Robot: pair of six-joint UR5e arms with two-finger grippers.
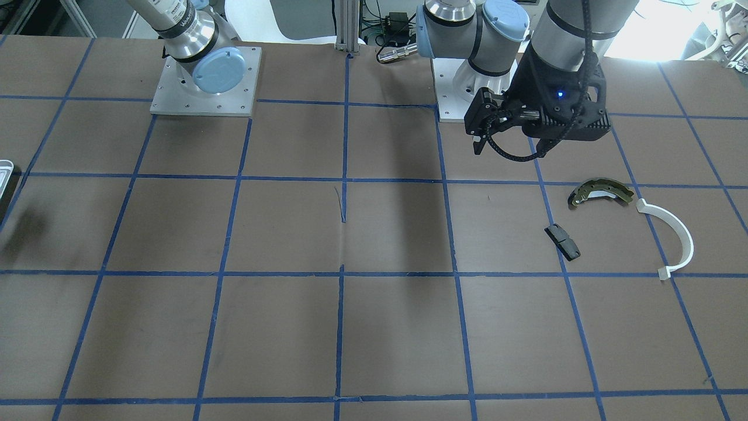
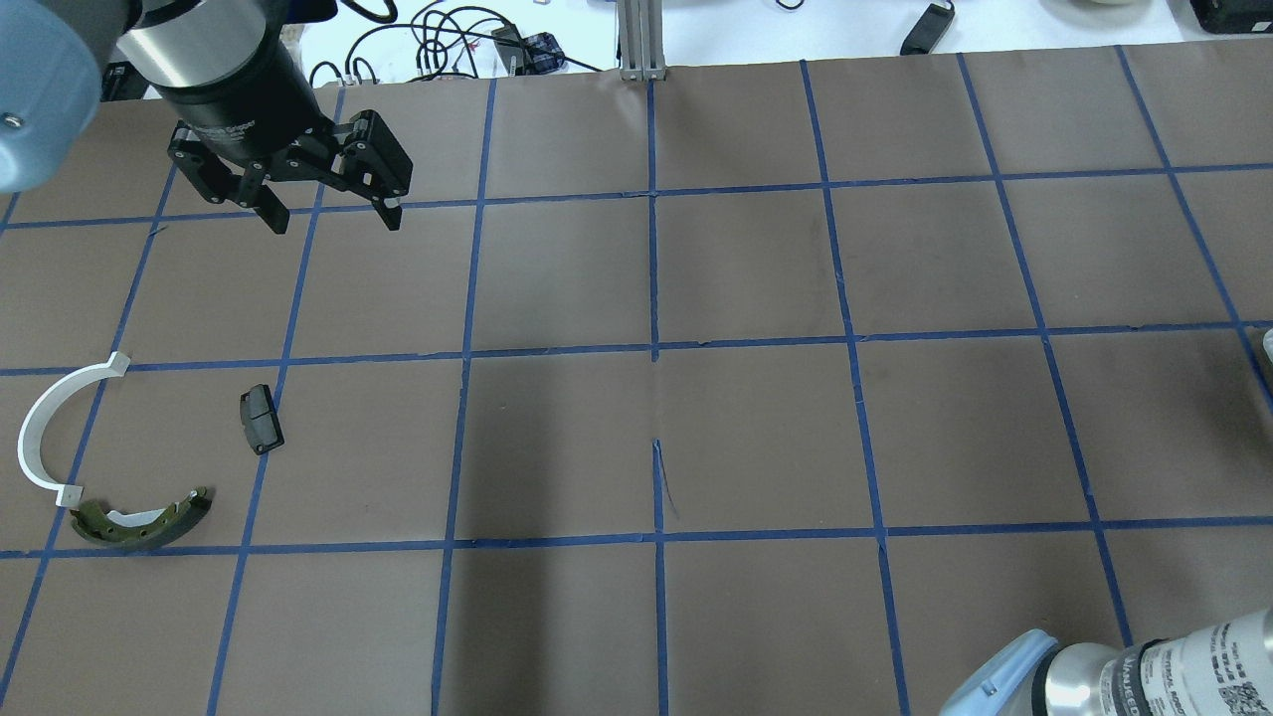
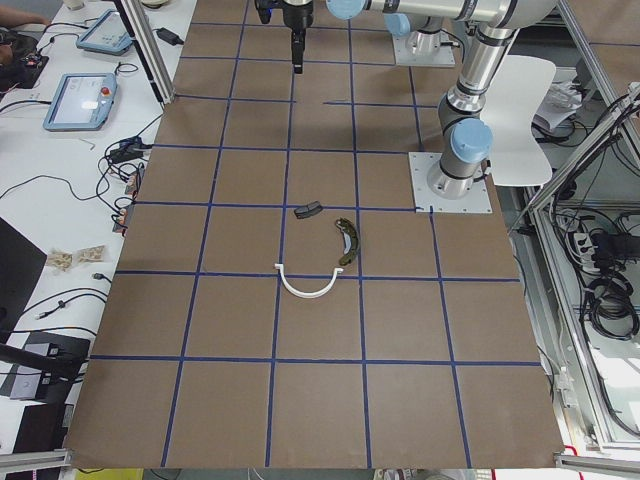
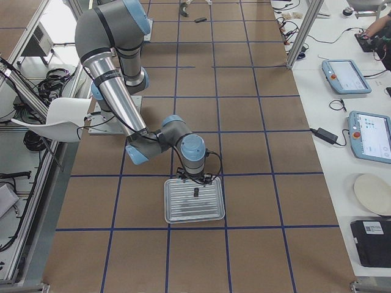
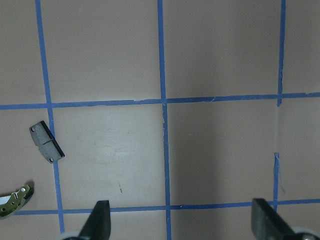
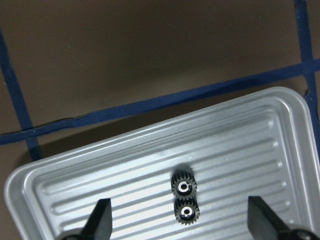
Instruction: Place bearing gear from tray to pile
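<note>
The right gripper (image 6: pixel 181 222) hung over the tray (image 6: pixel 260 150) with its jaws spread wide and nothing between them. Only its fingertips (image 6: pixel 101 220) showed in its wrist view, at the bottom edge. On the ribbed tray floor lay one bearing gear (image 6: pixel 184 186) and just below it a second gear (image 6: pixel 186 212). The two seemed to touch at the teeth, though the glare made that hard to confirm. The frame cut off the tray's near side. From the right-end camera the gears merged into a single dark speck, and the front-facing view caught only a sliver of the tray's rim at its left border. The overhead view showed only a bit of the right arm, at its bottom edge.

Well apart, at the other end of the table (image 2: pixel 756 428), the left gripper (image 2: pixel 333 214) was held above the brown surface, its jaws wide apart and empty. Near it the pile lay loose, with no part touching another: a black block (image 2: pixel 261 419), a white arc (image 2: pixel 50 428) and an olive brake shoe (image 2: pixel 139 522). The left wrist view cropped the shoe to a corner and missed the arc altogether.
</note>
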